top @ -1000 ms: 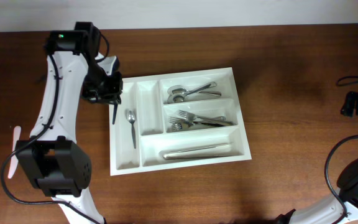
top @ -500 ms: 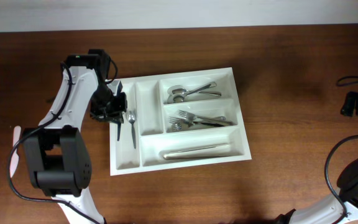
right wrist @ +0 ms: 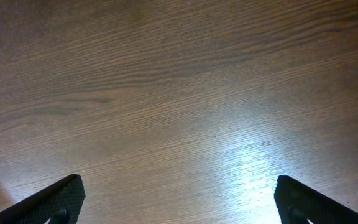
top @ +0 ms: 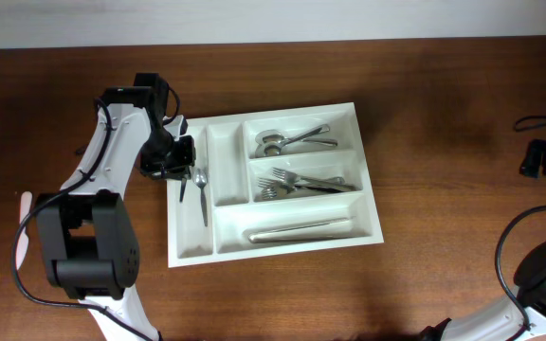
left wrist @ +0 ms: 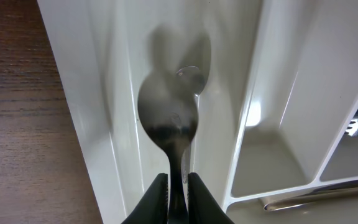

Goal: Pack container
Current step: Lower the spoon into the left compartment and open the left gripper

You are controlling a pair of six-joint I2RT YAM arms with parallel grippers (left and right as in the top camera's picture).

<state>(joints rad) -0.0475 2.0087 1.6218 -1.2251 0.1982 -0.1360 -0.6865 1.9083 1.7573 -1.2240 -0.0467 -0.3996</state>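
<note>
We see the left gripper (left wrist: 178, 186) starting to open around the handle of a spoon (left wrist: 168, 115), bowl out over the leftmost narrow compartment of the white cutlery tray (top: 372, 180), which sits mid-table. A small spoon (top: 200, 185) lies in that same compartment. Far right, the right gripper (right wrist: 179, 190) gapes wide above the bare wooden table (right wrist: 166, 93).

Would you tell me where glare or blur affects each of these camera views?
Left wrist: the spoon in the left hand looks soft, and a glint marks the container wall. Right wrist: glare whitens part of the table. Overhead: evenly lit and sharp.
</note>
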